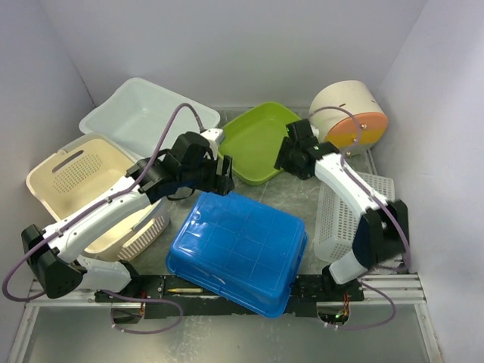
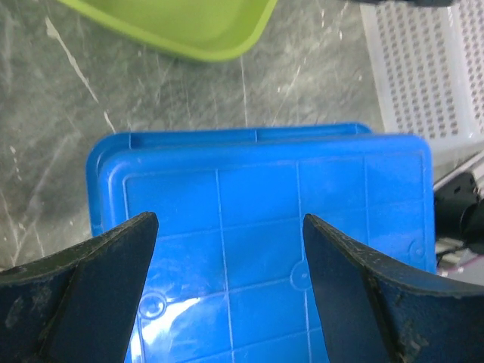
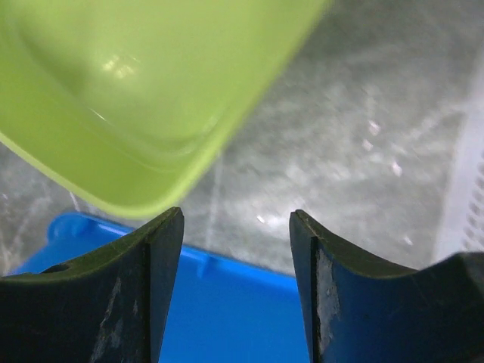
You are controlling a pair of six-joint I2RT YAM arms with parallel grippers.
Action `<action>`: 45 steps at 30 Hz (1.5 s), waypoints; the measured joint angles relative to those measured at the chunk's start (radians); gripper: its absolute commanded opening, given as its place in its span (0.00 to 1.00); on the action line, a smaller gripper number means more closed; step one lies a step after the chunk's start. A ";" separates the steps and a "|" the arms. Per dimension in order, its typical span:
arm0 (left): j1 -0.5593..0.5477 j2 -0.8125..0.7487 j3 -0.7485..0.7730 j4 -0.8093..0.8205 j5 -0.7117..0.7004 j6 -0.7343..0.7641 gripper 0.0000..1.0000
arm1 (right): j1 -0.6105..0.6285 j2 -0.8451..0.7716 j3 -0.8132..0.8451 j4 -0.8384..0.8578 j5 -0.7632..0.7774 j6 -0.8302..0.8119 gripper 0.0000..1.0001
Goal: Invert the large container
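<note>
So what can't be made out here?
Blue container: whatever lies under it, hidden by its shell in every view.
Left wrist view: the container's near end, cut by the bottom edge and the left tool's fingers.
Right wrist view: green tray blurred, cut by the top edge.
Top view: white basket partly behind the right arm; stick on the rail too small to name.

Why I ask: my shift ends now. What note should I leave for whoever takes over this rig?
Left gripper: open, empty, above the blue container.
Right gripper: open, empty, over the table by the green tray.
Container: mid-table, ribbed bottom facing up, rim down.
Done: the flip, by the look of it.
Left: probably bringing the left gripper down to the container's near edge.
</note>
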 measured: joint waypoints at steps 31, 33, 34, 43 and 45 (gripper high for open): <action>-0.058 0.011 -0.282 0.126 0.130 -0.004 0.91 | -0.029 -0.788 -0.635 -0.183 -0.311 0.357 0.66; -0.056 0.018 -0.282 0.134 0.117 -0.004 0.91 | -0.029 -0.752 -0.635 -0.144 -0.319 0.357 0.66; -0.053 0.021 -0.280 0.134 0.109 -0.004 0.91 | -0.031 -0.733 -0.631 -0.131 -0.320 0.356 0.66; -0.041 0.097 -0.211 0.138 0.057 -0.004 0.91 | -0.032 -0.425 -0.402 -0.069 -0.178 0.218 0.70; -0.042 0.119 -0.184 0.135 0.059 -0.004 0.91 | -0.035 -0.353 -0.319 -0.055 -0.121 0.190 0.71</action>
